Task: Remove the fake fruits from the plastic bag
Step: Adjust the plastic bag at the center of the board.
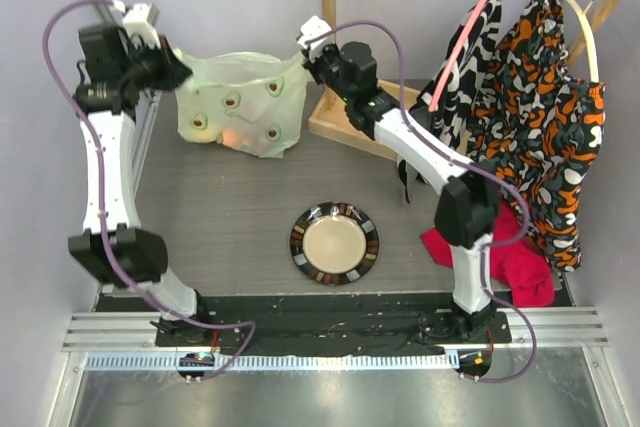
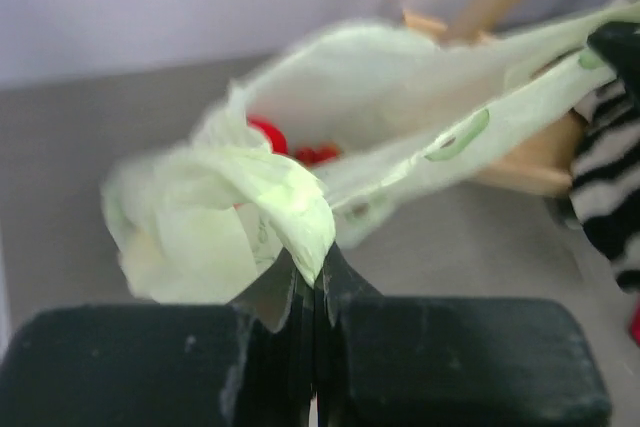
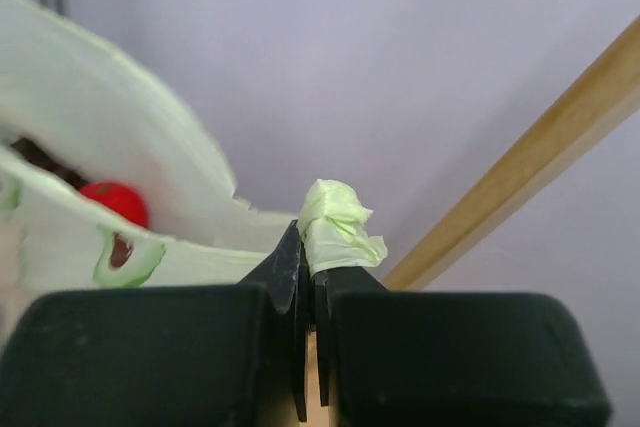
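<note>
Item: bag (image 1: 240, 102), pale green with printed spots, held up in the air over the far side of the table (image 1: 220, 217), well beyond the plate (image 1: 335, 243). Held at two points: left gripper (image 2: 315, 267) with its fingers pinched tight on a bunched fold of the left rim; right gripper (image 3: 308, 247) likewise clamped on a small wad of the right rim, beside the wooden rack (image 1: 340, 117). Long axis: the rim is stretched left to right between the two grippers, mouth upward, body hanging in the air below them. Contents: fruits (image 2: 268, 133), seen as red shapes inside past the left rim fold, and as a red ball low in the bag from the right wrist; an orange glow shows through the front wall in the top view; other pieces cannot be made out. Key relation: the fruits lie below and between both sets of fingers, down in the belly of the bag, roughly midway along its length, perhaps slightly nearer the left arm. Judgement: neither gripper is free to reach in, so the contents come out only by tipping the bag or by one side letting go
</note>
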Robot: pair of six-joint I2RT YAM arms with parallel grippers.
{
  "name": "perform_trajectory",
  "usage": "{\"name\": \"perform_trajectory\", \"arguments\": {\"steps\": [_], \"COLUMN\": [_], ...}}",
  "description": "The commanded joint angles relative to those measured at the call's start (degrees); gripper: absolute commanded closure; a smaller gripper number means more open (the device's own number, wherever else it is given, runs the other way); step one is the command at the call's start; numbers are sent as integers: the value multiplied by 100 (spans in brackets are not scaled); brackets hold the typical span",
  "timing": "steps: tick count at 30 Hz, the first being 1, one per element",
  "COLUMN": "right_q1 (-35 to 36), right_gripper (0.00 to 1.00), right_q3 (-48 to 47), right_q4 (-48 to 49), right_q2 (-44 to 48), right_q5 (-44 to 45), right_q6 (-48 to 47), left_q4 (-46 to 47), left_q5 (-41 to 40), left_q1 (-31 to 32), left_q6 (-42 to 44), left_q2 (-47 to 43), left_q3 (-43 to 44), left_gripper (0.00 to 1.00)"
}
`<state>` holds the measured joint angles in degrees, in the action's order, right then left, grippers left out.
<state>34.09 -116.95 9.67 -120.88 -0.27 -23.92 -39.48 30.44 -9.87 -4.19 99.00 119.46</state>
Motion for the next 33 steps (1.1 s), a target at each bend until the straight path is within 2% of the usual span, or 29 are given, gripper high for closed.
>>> {"name": "perform_trajectory", "arguments": {"steps": [1,2,4,5,8,10,11,13,15,19,21,24,29,33], "right_q1": [72,89,177,238,335,353,362,414,520,1133,1398,1689,1742,1733], "right_gripper": [99,99,99,99,98,82,60,47,38,35,34,35,50,54], "right_q3": [1733,2415,3087,3673,4624,4943,5023,4814,4069,2453,2256,2342,2949,2809], "right_q4": [502,370,-8,-148,-790,-1396,-1624,-2274,-2844,-3270,-3156,-2875,-1805,-1004], "right_q2": [1784,2022,2690,2875,3622,4052,4159,4396,4424,4161,3941,3564,2791,1633], "right_q5": [-719,-842,-1010,-1045,-1027,-940,-931,-965,-1018,-1308,-1388,-1484,-1581,-1143], "right_q6": [-69,-69,-95,-165,-270,-341,-419,-447,-299,291,336,204,388,871], "left_q4": [11,-172,-445,-707,-1113,-1306,-1360,-1465,-1361,-993,-886,-824,-631,-657], "left_q5": [375,393,349,332,112,120,190,331,516,437,428,323,226,226], "left_q1": [-24,-24,-24,-24,-15,-15,-24,-15,2,29,29,29,29,29], "left_q6": [58,93,189,268,348,278,147,24,-205,-547,-862,-1223,-1655,-1726], "left_q2": [-2150,-2453,-3086,-3619,-4456,-4731,-4880,-4969,-5039,-5092,-5136,-5197,-5514,-5681], "left_q3": [-2724,-3153,-4144,-4367,-5080,-5265,-5440,-5626,-5872,-6004,-6127,-6241,-6400,-6488], "left_gripper": [100,100,100,100,100,100,100,100,100,100,100,100,100,100]}}
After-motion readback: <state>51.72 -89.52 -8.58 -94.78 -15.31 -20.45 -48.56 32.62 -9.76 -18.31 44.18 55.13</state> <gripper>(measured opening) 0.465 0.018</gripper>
